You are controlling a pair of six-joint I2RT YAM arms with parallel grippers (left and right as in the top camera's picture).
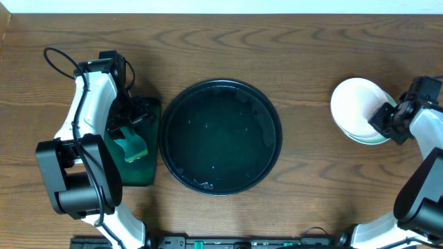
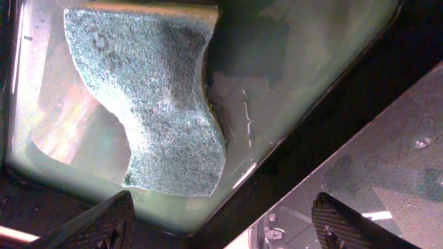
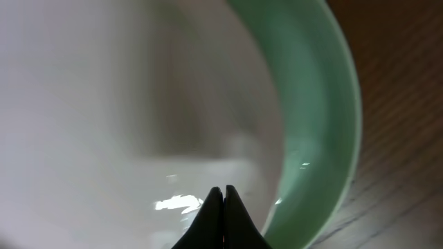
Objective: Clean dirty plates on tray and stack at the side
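Note:
The black tray (image 1: 220,136) sits mid-table with no plates on it, only wet streaks; its glossy floor also shows in the left wrist view (image 2: 391,159). The plates (image 1: 354,104) are stacked at the right side of the table, a white one on top. In the right wrist view the top plate (image 3: 104,104) fills the frame above a lower plate with a pale-green rim (image 3: 318,104). My right gripper (image 1: 385,117) is at the stack's right edge, fingers (image 3: 223,192) shut just over the top plate. My left gripper (image 2: 221,225) is open and empty above the green tray's edge.
A teal-green sponge (image 1: 131,146) (image 2: 152,97) lies in a small dark-green rectangular tray (image 1: 149,173) (image 2: 291,62) just left of the black tray. Bare wooden table lies around the trays and the plate stack.

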